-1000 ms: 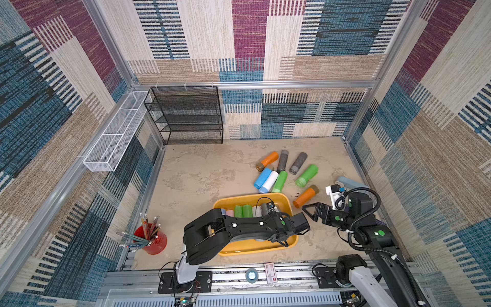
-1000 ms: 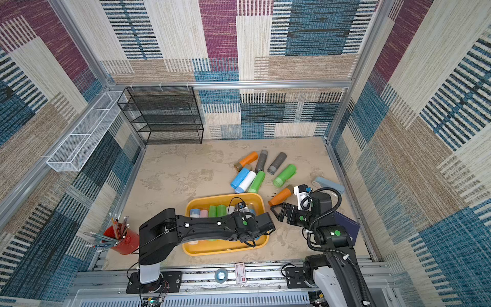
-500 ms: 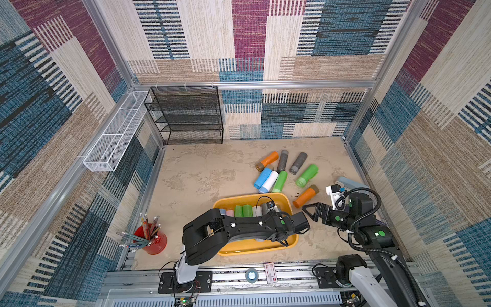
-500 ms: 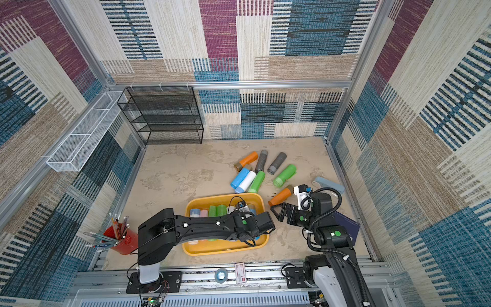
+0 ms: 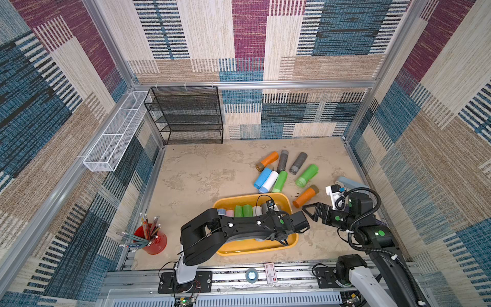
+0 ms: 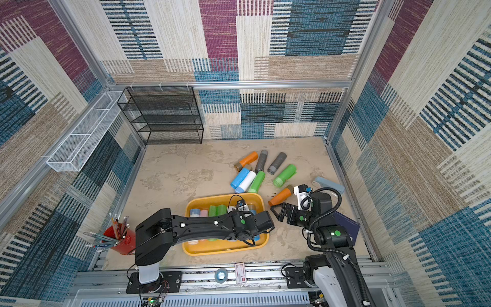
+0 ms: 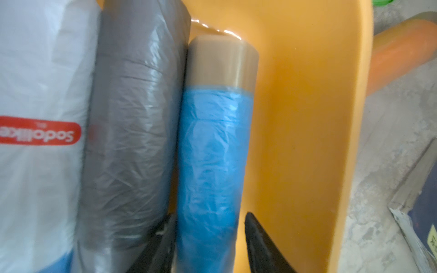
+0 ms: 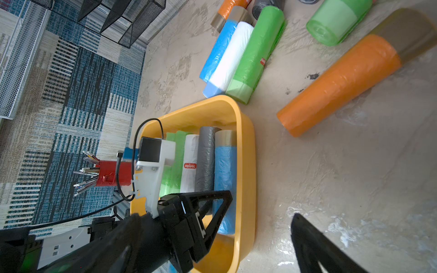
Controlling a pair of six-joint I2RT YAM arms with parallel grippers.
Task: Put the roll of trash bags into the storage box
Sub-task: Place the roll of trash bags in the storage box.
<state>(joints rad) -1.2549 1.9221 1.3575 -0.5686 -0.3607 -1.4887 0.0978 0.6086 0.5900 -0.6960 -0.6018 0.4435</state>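
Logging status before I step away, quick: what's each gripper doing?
Left gripper: open, jaws astride the blue roll in the box.
Right gripper: open, empty.

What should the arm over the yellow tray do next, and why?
Probably lift the left gripper straight up and out: the blue roll already lies in the storage box beside the grey roll, and a gap shows beside one finger.

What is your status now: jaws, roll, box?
Left jaws parted astride blue roll, slight gap one side. Right jaws wide open, empty. Roll lies in storage box, against grey roll. No obstruction seen.
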